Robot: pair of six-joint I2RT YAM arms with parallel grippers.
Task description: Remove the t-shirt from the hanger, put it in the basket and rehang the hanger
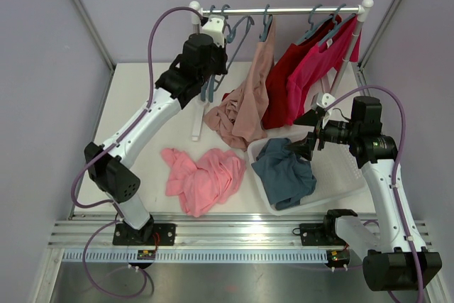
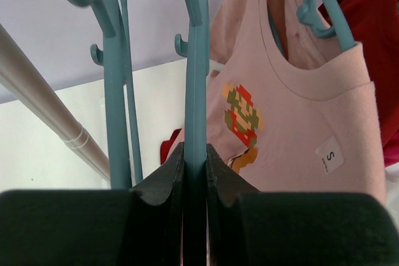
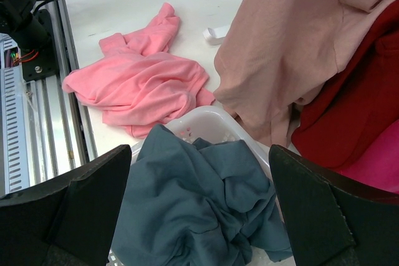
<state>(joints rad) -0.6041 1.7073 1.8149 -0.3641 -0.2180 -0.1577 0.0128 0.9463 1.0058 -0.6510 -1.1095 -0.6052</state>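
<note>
I had the left gripper (image 2: 195, 172) pinched shut on a bare teal hanger (image 2: 198, 60), probably to steady it (the loaded hanger (image 2: 324, 10) sat just beside). The dusty-pink t-shirt (image 2: 299, 123) hung from the rail (image 1: 284, 10). The right gripper (image 3: 199, 154) hovered spread wide over the basket (image 3: 206, 116).

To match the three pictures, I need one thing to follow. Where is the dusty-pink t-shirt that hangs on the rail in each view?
Top external: the dusty-pink t-shirt is at centre, hanging below the rail.
Left wrist: right half, with its print and size label showing.
Right wrist: upper right, lower part only.
Shared landmark: the red t-shirt next to it.
</note>
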